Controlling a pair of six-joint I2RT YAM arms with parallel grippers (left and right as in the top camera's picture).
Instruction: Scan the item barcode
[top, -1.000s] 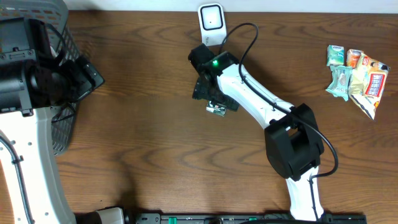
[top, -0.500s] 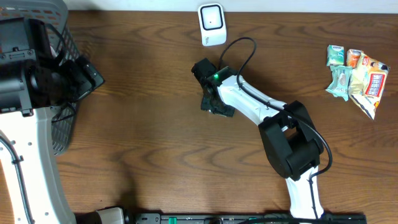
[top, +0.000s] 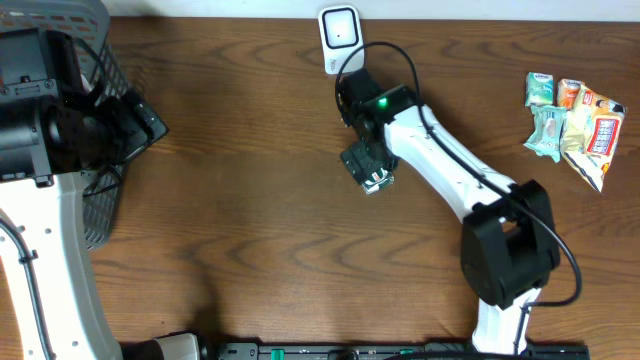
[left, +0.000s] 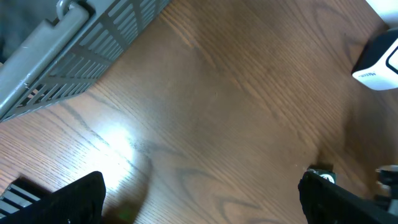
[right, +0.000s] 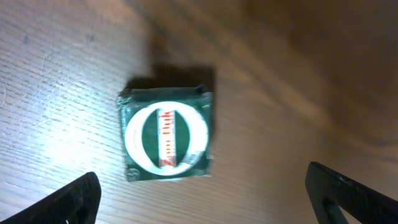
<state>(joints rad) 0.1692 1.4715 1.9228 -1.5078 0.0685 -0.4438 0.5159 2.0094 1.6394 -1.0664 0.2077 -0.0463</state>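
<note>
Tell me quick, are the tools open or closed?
Left tool: open, holding nothing.
Right tool: open, not holding the green packet.

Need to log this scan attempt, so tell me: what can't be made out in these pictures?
Green packet: label blurred in the right wrist view, no barcode on the face shown; overhead, the right gripper covers most of it.
Scanner: cut off by the right edge in the left wrist view.
Snack packets: too small to read overhead.
Basket: inside hidden overhead by the left arm and the frame edge.
</note>
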